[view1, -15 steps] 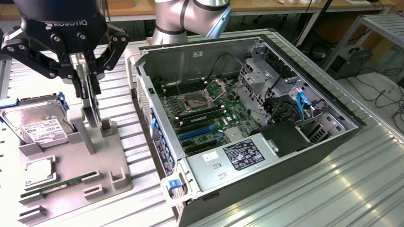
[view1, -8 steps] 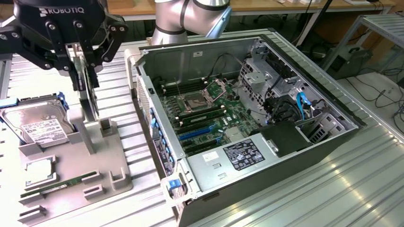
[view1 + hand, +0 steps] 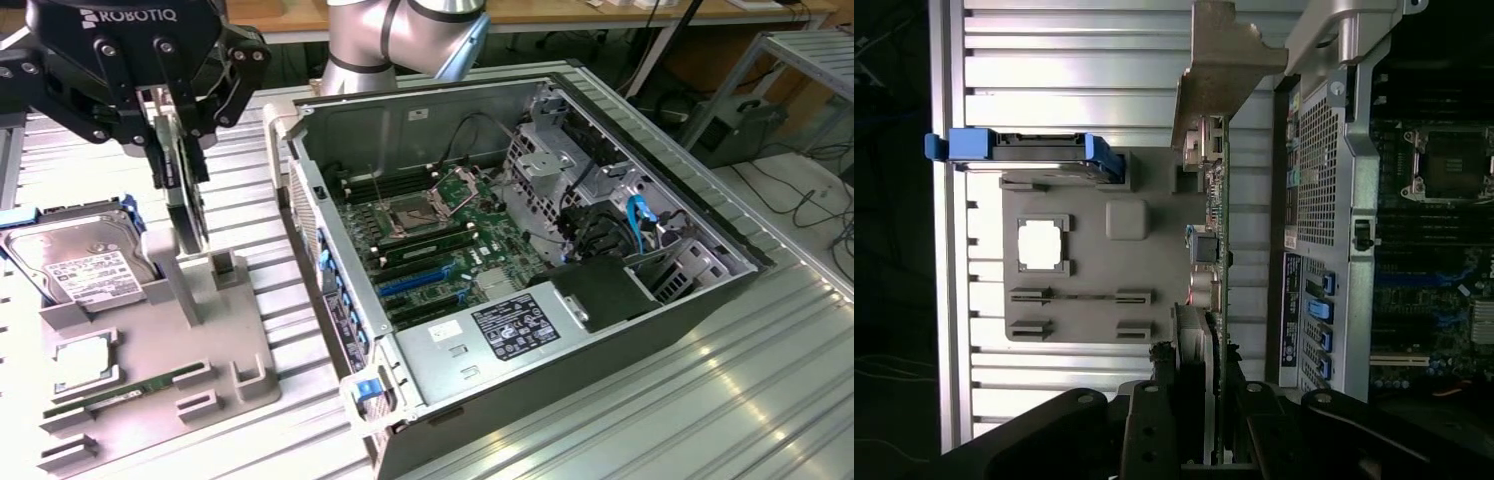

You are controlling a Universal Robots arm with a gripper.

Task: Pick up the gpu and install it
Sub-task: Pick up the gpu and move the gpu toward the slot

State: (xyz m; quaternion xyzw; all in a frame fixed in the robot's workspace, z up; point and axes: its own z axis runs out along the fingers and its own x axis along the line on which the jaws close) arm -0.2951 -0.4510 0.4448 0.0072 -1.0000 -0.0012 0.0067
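At the lower left of the exterior view, a grey tray [image 3: 238, 352] is resting on the ribbed counter [image 3: 747, 400], carrying a RAM stick [image 3: 120, 390], a processor [image 3: 83, 360] and a hard drive [image 3: 74, 265]. The open computer case [image 3: 601, 400] is lying across the centre, its motherboard [image 3: 427, 240] facing up. At upper left the claw [image 3: 180, 150] is clamping the gpu [image 3: 191, 215] on edge, upright over the tray; whether the card's lower end is clearing the tray's posts is hard to make out. In the wrist view the claw [image 3: 1202, 385] is pinching the card edge-on, its pale bracket [image 3: 1224, 60] at the end farthest from the claw. The arm [image 3: 387, 40] is being cut off by the frame's top edge.
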